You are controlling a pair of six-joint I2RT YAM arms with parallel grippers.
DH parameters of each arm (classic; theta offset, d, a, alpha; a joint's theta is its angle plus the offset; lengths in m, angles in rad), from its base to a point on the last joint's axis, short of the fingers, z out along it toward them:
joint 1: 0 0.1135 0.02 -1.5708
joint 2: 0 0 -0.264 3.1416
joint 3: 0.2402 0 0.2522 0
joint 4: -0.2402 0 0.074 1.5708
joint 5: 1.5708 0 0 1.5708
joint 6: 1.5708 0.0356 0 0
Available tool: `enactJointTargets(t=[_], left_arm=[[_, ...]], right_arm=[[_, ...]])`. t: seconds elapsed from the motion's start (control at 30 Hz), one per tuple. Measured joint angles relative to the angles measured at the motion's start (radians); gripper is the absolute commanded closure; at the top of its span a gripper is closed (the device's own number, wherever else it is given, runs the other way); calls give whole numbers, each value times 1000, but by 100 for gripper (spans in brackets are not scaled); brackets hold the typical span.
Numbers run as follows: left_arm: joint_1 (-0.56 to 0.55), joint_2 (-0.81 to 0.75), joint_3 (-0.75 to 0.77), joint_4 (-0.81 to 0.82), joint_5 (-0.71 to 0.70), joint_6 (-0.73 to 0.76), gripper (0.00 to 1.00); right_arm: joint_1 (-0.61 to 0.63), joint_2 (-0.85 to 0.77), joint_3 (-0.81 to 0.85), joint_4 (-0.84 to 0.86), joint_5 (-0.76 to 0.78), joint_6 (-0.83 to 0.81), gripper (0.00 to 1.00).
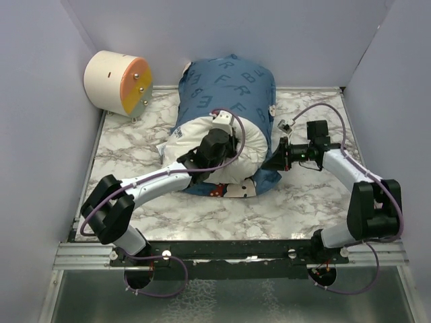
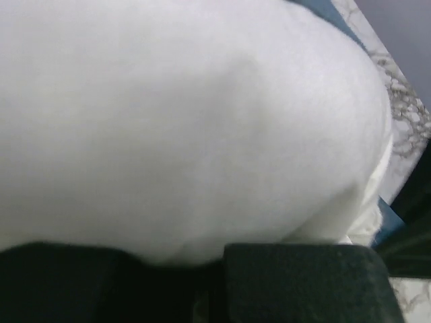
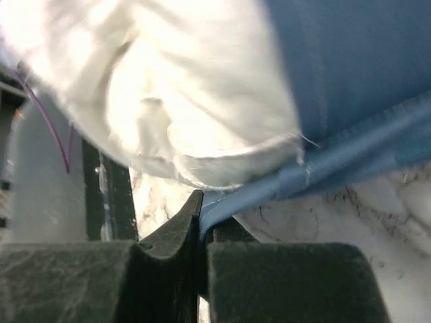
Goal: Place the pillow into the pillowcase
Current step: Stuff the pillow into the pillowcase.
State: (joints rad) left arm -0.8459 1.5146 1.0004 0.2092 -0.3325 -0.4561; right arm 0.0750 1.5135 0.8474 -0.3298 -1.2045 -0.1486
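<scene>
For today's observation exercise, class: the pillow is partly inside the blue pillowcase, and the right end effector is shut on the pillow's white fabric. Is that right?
Not quite. The right end effector is shut on the pillowcase hem, not the pillow, as the right wrist view shows. The pillow is indeed partly inside the blue pillowcase.

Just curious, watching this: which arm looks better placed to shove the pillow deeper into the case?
Probably the left. Its gripper presses against the exposed pillow; the right gripper is pinched on the pillowcase hem.
</scene>
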Motion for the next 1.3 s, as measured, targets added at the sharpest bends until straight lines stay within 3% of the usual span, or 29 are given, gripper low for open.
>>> enactJointTargets(t=[0.13,0.4,0.5,0.63,0.77,0.87,1.13,1.2,1.3], left_arm=[[8,53,64,58,-55,50,100],[11,39,-35,182,-107,73,100],[16,11,-96,209,-101,82,84],[35,-53,-172,206,-18,98,48],[47,-148,-198,97,73,105,31],[51,-289,-240,-18,131,101,9],[61,-817,-286,-255,206,-6,2],[64,-865,-275,-261,237,-46,1],[63,-802,-260,-254,305,-115,1]], right_arm=[[27,-122,71,-180,-26,-238,99],[200,-287,-31,-248,-37,-409,99],[236,-325,-85,-203,-47,-373,99],[255,-319,-144,-74,-51,-244,99],[261,-264,-143,-39,-51,-183,99],[264,-247,-143,-32,-50,-156,99],[264,-248,-144,13,-41,-102,99],[264,-247,-144,18,-40,-96,99],[264,-245,-144,18,-40,-91,99]])
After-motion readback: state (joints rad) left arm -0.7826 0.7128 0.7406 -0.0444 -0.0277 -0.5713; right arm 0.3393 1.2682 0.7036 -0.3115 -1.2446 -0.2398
